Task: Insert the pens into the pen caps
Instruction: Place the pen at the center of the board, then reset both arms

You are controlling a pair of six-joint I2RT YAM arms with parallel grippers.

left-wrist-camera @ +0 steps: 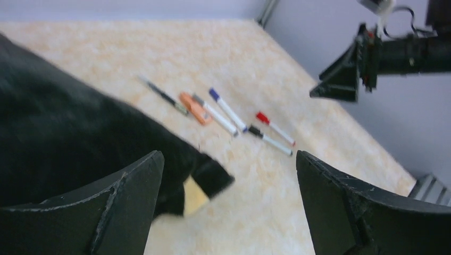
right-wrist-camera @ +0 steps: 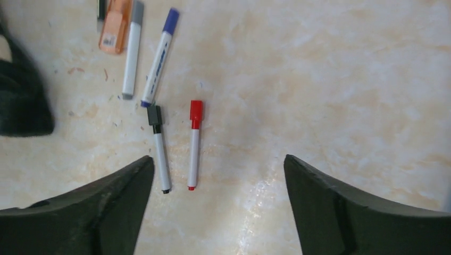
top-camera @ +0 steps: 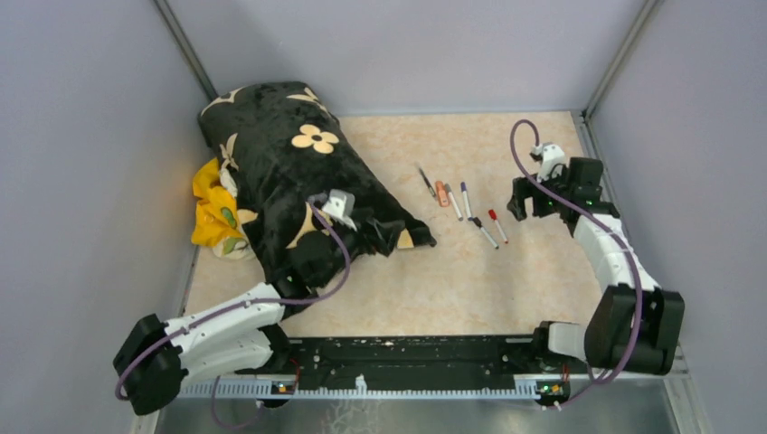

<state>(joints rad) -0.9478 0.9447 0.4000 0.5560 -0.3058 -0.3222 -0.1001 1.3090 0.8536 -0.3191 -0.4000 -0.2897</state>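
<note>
Pens (right-wrist-camera: 194, 149) are lying in a loose row on the table (top-camera: 470, 289) — likely light, stiff, slick barrels, so I'm aiming mid-barrel; my left gripper (left-wrist-camera: 228, 175) and right gripper (right-wrist-camera: 218, 175) are hanging spread, gripping nothing.

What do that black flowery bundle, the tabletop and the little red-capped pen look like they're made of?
Black flowery bundle: soft plush fabric, probably fleece; it looks fuzzy, matte and creased. Tabletop: a hard sheet with a beige marble-like pattern and a faint sheen under the light, likely laminate. Red-capped pen: smooth plastic by the look, with a white barrel.
</note>
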